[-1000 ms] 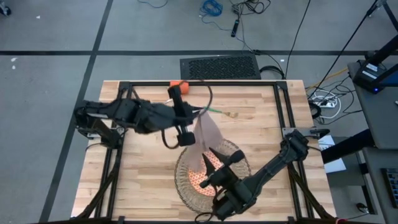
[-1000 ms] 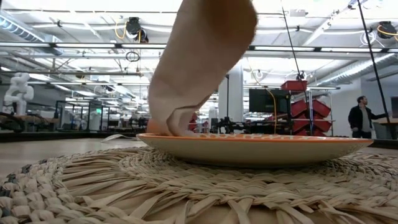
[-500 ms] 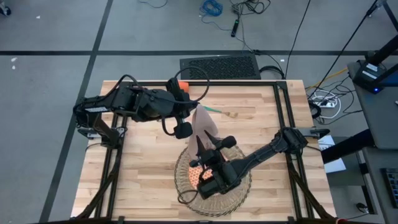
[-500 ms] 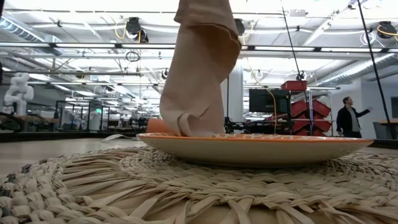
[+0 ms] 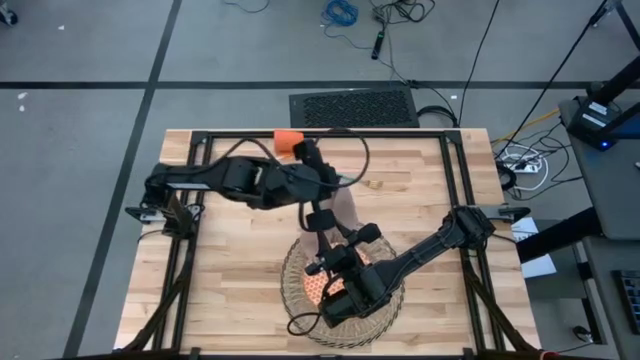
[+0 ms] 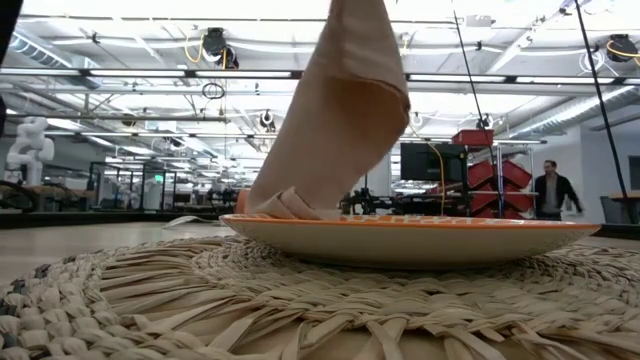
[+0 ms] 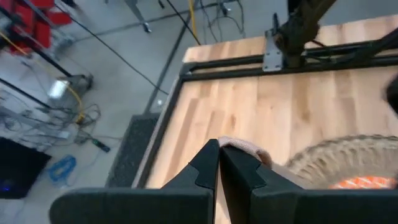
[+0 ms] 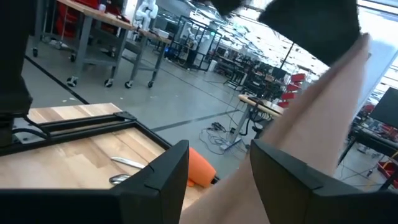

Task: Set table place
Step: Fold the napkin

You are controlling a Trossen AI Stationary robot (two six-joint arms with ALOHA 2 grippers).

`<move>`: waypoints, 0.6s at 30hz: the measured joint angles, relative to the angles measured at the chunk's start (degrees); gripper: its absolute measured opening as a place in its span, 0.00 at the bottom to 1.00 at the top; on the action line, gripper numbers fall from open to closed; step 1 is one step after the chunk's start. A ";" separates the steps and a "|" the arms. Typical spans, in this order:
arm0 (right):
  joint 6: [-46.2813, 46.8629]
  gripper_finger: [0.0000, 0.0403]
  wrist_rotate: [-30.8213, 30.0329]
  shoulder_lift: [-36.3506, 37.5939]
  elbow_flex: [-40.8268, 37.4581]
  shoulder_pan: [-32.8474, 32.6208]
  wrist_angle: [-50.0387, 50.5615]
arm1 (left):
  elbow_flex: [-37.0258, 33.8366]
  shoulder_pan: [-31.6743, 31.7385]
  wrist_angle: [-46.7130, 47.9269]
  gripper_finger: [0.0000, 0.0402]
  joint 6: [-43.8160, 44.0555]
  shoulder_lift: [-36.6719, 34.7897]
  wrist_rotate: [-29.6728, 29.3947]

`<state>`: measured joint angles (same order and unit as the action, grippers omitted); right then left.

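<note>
Beige napkin [image 6: 335, 120], pinched by the closed left tool [image 7: 217, 163], hangs with its lower folds on the orange plate [image 6: 420, 236] atop the woven mat [image 6: 300, 300] for draping; right tool [image 8: 219, 163], partly open and empty, waits beside the plate.

Grey concrete floor [image 5: 90, 60] with dark seams, loose cables [image 5: 340, 12], a black ribbed mat [image 5: 353, 106]; beyond, bright ceiling strip lights [image 6: 150, 72] and a standing person [image 6: 548, 193].

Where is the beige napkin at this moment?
The napkin hangs from the shut left gripper over the table's middle, its lower end resting on the orange plate, which sits on the woven placemat.
</note>
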<state>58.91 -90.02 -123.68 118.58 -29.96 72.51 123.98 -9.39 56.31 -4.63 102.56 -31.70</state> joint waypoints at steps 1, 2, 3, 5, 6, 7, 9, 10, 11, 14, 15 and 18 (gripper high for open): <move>0.00 0.40 0.00 0.00 0.00 -0.23 0.03 | 0.00 0.04 -1.25 0.00 -0.49 0.28 -0.54; -0.16 0.40 0.00 0.00 0.00 -0.44 0.07 | 0.00 0.13 -2.93 0.00 -0.88 0.37 -1.26; -0.82 0.40 0.02 0.00 0.00 -0.79 0.09 | 0.00 0.15 -4.30 0.00 -1.44 0.39 -1.49; -2.70 0.40 0.02 0.00 0.00 -1.38 0.49 | 0.00 0.13 -6.69 0.00 -1.80 0.40 -1.64; -3.68 0.39 0.04 0.00 0.00 -1.63 0.66 | 0.00 0.13 -7.99 0.00 -1.93 0.40 -1.64; -4.00 0.39 0.04 0.02 0.00 -1.86 0.77 | 0.00 0.13 -9.14 0.00 -2.22 0.40 -1.66; -4.17 0.37 0.07 0.21 0.00 -1.90 1.21 | 0.00 0.13 -11.25 0.00 -2.91 0.44 -1.64; -4.24 0.36 0.06 0.27 0.00 -1.81 1.43 | 0.00 0.09 -12.08 0.00 -3.35 0.44 -1.63; -4.51 0.34 0.04 0.34 0.00 -1.65 1.92 | 0.00 -0.11 -12.28 0.00 -3.60 0.44 -1.64; -4.56 0.31 0.09 0.35 0.00 -0.98 2.73 | 0.00 -0.13 -11.59 0.00 -4.59 0.44 -1.67; -4.46 0.30 0.09 0.35 0.00 -0.68 2.71 | 0.00 -0.13 -10.84 0.00 -4.79 0.44 -2.11; -4.41 0.28 0.09 0.48 0.00 0.19 2.70 | 0.00 -0.14 -8.02 0.00 -5.74 0.44 -4.29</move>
<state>54.50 -89.92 -123.19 118.58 -29.77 75.21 123.98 -9.53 48.29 -10.37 103.00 -35.99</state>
